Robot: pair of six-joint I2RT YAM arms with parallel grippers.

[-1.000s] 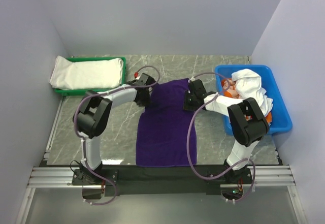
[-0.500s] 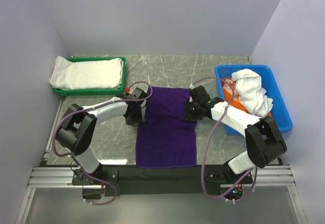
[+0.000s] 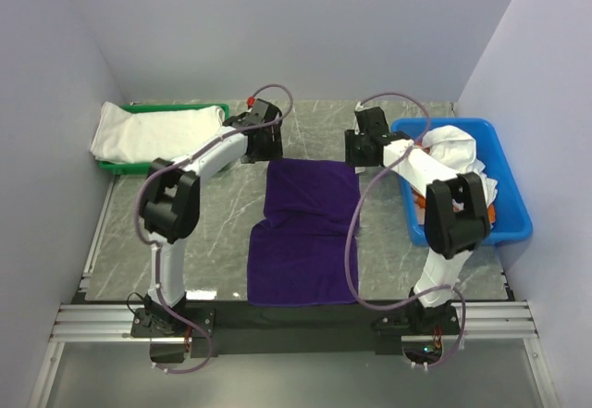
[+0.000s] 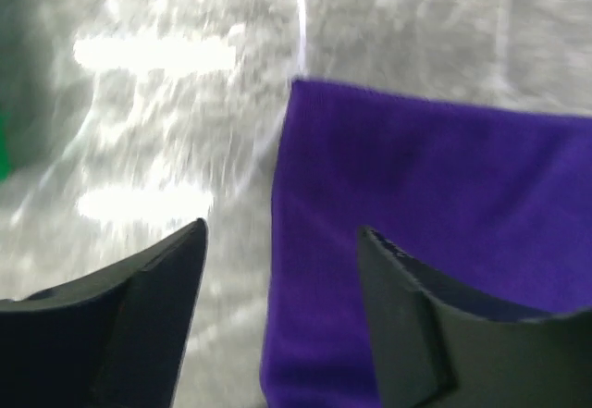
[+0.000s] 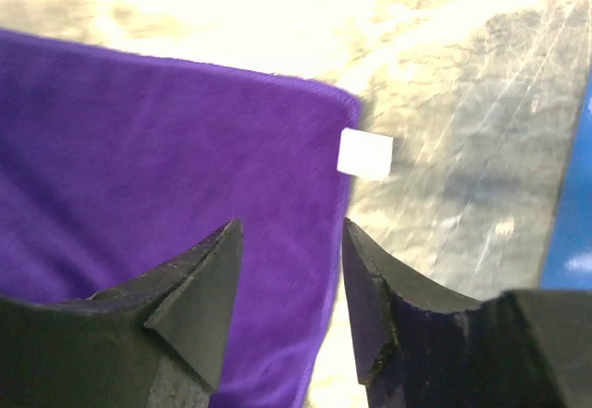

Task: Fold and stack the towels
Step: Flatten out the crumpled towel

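Observation:
A purple towel [image 3: 305,232] lies flat on the marble table, its far part forming a narrower band with a step across the middle. My left gripper [image 3: 263,152] is open and empty, just above the towel's far left corner [image 4: 305,93]; the left edge runs between the jaws. My right gripper [image 3: 362,154] is open and empty over the far right corner [image 5: 324,98], where a white tag [image 5: 365,154] sticks out. A folded white towel [image 3: 153,132] lies in the green tray [image 3: 225,112] at the back left.
A blue bin [image 3: 513,214] at the right holds a crumpled white towel [image 3: 458,158] and something orange. Grey walls close in the left, back and right. A black rail runs along the near edge by the arm bases.
Both grippers held the towel's far corners and pulled them nearer. Now they have let go and moved back to the far edge, open, and the towel lies with a step across it.

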